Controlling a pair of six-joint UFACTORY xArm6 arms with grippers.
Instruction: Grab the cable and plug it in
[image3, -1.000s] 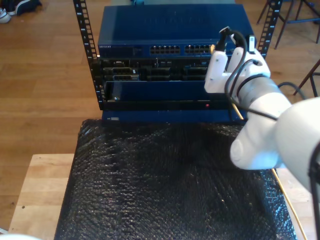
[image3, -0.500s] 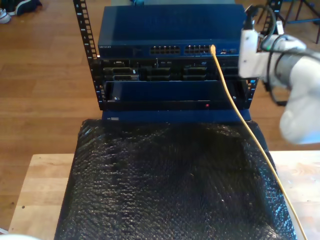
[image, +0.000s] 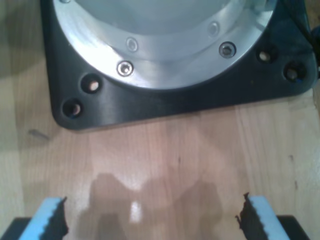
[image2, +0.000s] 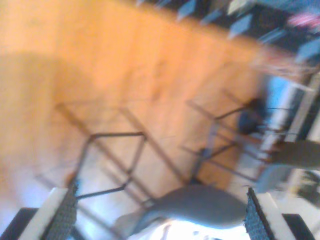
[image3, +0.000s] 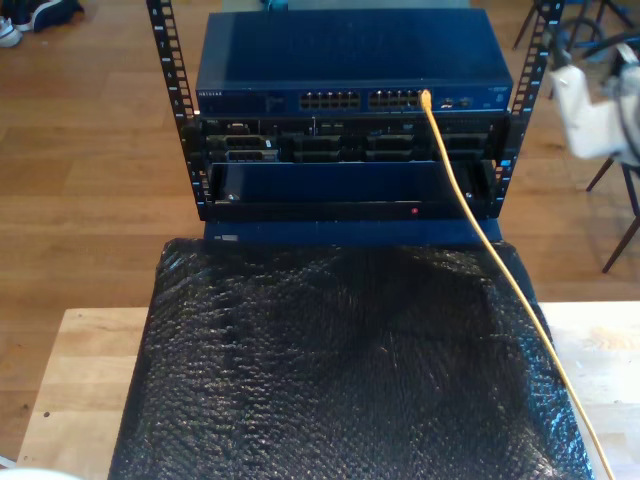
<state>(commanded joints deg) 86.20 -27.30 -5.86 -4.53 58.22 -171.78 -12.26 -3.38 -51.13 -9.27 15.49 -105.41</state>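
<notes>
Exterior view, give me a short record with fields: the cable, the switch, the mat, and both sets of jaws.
cable: yellow-orange, plug end seated in a port of the switch's port row, trailing over the mat
switch: blue, mounted in a black rack
mat: black, textured, on the wooden table
my first gripper: jaws apart, nothing between
my second gripper: jaws apart, nothing between

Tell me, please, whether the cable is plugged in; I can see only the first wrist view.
Observer: In the exterior view, the end of the yellow cable sits in a port on the blue switch at the top of the rack.
Operator: Is my second gripper holding it?
Observer: No. The second wrist view shows its jaws apart with nothing between them.
Operator: Where does the cable run?
Observer: It runs down across the black bubble wrap toward the exterior view's lower right.
</notes>
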